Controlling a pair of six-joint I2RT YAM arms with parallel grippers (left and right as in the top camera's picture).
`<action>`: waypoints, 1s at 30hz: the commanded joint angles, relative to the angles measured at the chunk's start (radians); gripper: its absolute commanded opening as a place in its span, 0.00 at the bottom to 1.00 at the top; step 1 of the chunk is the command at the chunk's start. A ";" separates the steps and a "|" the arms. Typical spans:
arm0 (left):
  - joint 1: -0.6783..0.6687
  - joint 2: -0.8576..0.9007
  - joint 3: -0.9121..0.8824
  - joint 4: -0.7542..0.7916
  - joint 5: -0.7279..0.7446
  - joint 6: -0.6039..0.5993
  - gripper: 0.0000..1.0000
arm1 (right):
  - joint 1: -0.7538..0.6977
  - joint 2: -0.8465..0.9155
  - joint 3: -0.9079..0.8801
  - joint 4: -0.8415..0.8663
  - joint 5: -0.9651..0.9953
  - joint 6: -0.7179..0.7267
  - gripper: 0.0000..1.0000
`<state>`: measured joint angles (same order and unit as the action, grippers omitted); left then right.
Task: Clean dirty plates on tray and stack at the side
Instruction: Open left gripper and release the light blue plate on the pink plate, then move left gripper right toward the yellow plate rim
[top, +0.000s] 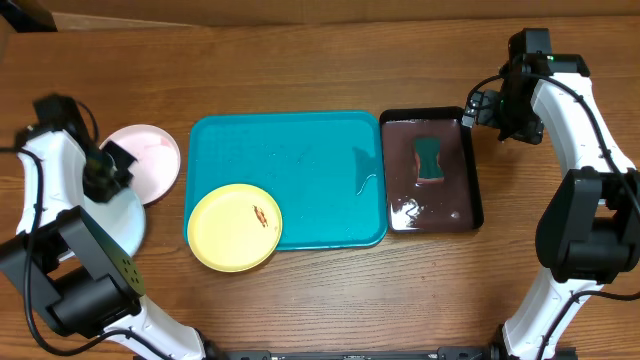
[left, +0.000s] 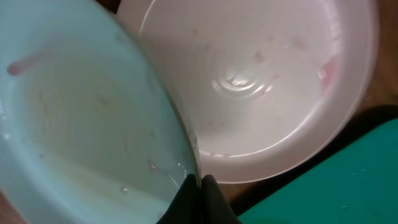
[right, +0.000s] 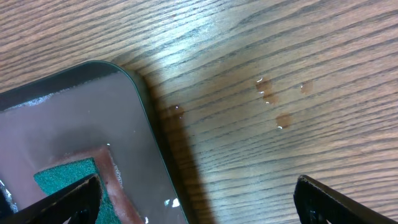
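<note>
Stacking the light blue round plastic plate (left: 81, 124) beside the turquoise rectangular plastic tray (top: 320, 140): my left fingers (left: 212, 202) pinch its rim, right fingers (right: 339, 199) gape empty. Next I'd settle it on the white round plate (left: 267, 81).

Left arm (top: 45, 175) is covering much of the light blue plate (top: 126, 218) overhead. Black tray (right: 74, 106) and green sponge (right: 63, 177) are running off the right wrist view's lower edge.

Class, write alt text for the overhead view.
A yellow-green plate with a brown smear sits on a turquoise tray; white plate and light blue plate lie left of it, a black tray holding a green sponge right.
</note>
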<state>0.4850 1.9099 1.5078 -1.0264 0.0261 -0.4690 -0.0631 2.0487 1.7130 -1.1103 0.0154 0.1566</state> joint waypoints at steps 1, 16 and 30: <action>-0.040 -0.012 0.132 -0.024 0.025 -0.003 0.04 | -0.001 -0.014 0.009 0.006 0.006 0.004 1.00; -0.199 -0.012 0.183 0.108 -0.042 -0.100 0.04 | -0.001 -0.014 0.009 0.006 0.006 0.004 1.00; -0.238 0.095 0.183 0.111 -0.137 -0.103 0.04 | -0.001 -0.014 0.009 0.006 0.006 0.004 1.00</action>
<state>0.2546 1.9453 1.6691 -0.9134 -0.0746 -0.5705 -0.0631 2.0487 1.7130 -1.1099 0.0151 0.1566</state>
